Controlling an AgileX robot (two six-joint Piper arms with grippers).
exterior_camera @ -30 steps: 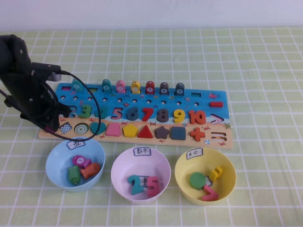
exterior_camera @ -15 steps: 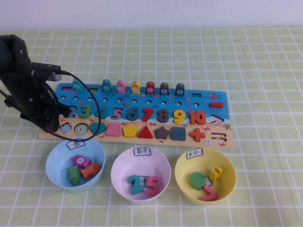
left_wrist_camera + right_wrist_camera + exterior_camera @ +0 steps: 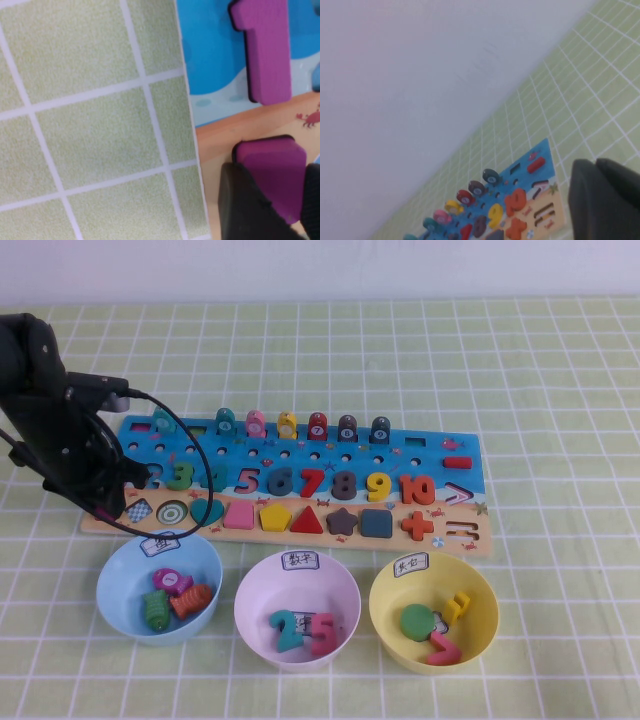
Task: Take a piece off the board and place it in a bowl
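Note:
The magenta piece (image 3: 272, 162) lies at the left end of the board's tan strip (image 3: 220, 145), next to a purple number 1 (image 3: 267, 50). My left gripper (image 3: 277, 210) is down over it, with a dark finger against each side of the piece. In the high view the left arm covers the left end of the board (image 3: 300, 452), and the left gripper (image 3: 112, 500) hides the piece. The yellow bowl (image 3: 482, 588) stands at the front right, in front of the board. My right gripper (image 3: 595, 165) is held up off to the board's right, shut and empty, and is out of the high view.
A light blue bowl (image 3: 113, 568) and a pale pink bowl (image 3: 256, 580) stand in front of the board, each with pieces inside. The yellow bowl holds a green disc (image 3: 417, 622) and two math signs. The board (image 3: 540, 155) carries numbers, shape pieces and pegs. A cable loops over its left part.

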